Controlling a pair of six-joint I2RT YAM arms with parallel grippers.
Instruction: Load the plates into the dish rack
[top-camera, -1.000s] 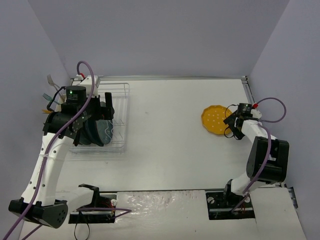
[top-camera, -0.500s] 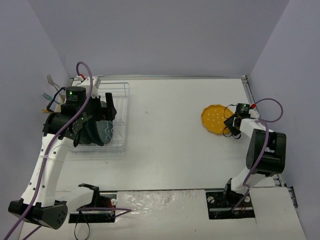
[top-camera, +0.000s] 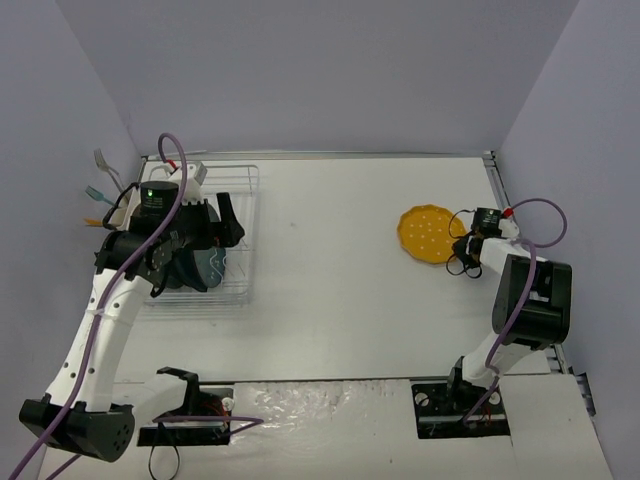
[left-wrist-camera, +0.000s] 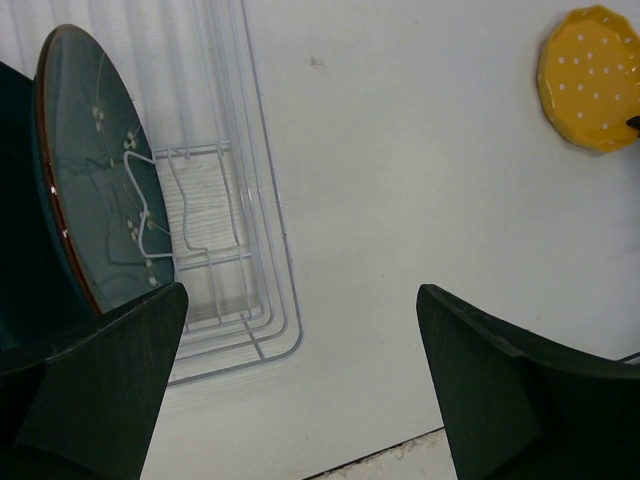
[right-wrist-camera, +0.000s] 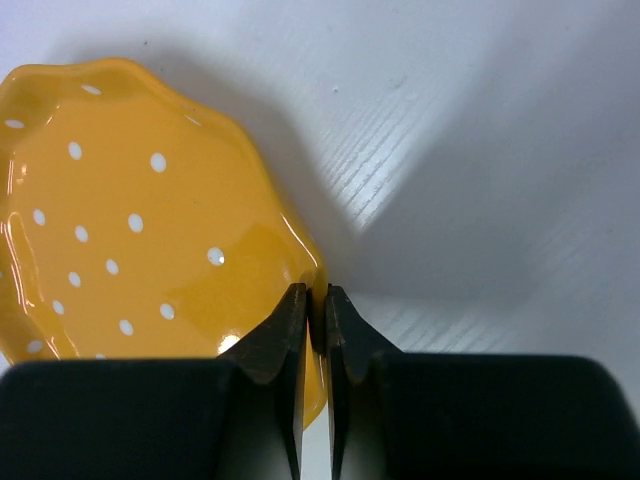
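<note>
The yellow-orange plate (top-camera: 424, 234) with white dots lies on the table at the right. My right gripper (top-camera: 461, 243) is shut on its near rim, one finger above and one below, as the right wrist view shows: the gripper (right-wrist-camera: 316, 296) pinches the plate (right-wrist-camera: 140, 230). The white wire dish rack (top-camera: 246, 182) stands at the left and holds upright plates (top-camera: 196, 266). In the left wrist view a blue-grey plate with a red rim (left-wrist-camera: 100, 180) leans in the rack (left-wrist-camera: 272, 210) beside a dark teal one (left-wrist-camera: 20, 200). My left gripper (left-wrist-camera: 300, 292) hangs open and empty over the rack's right edge.
Cutlery (top-camera: 102, 180) sticks up from the cup on the rack's far left side, close to the left wall. The yellow plate (left-wrist-camera: 590, 75) also shows far off in the left wrist view. Walls close in the table on three sides.
My right gripper has closed onto the yellow plate's rim, and the plate has shifted slightly left. The left gripper has moved down and to the right, away from the racked plates, still open.
</note>
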